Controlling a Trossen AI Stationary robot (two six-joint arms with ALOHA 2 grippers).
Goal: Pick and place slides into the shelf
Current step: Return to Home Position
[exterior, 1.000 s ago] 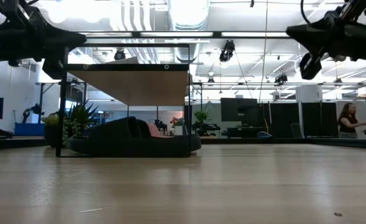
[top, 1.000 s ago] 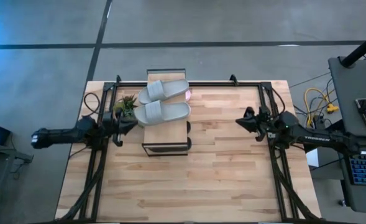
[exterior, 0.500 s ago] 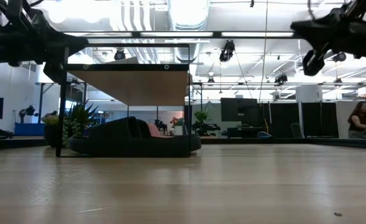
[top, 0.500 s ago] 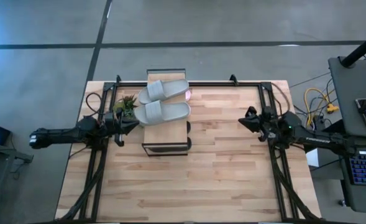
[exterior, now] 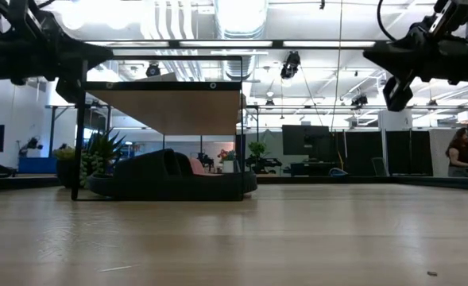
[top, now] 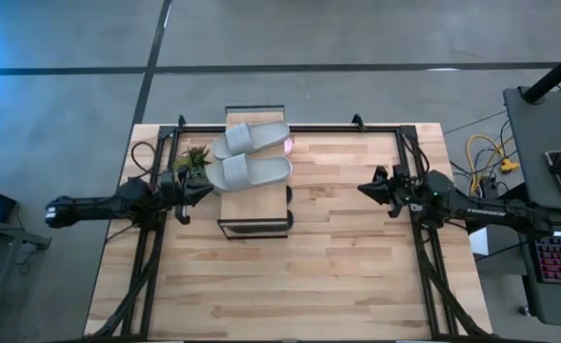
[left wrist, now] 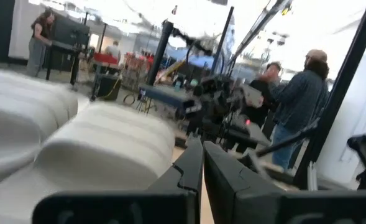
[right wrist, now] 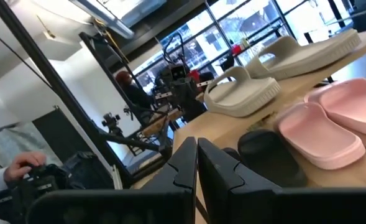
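Lying between the closed, empty left pincer (top: 207, 187), just beside it, and right pincer (top: 364, 188), well apart, the narrow plank-topped black-framed shelf (top: 253, 202) is loaded: grey foam slides (top: 251, 155) above, pink slides (right wrist: 322, 134) and black slides (exterior: 166, 179) below

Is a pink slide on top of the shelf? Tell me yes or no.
No, only the two grey slides lie on the shelf top in the high view.
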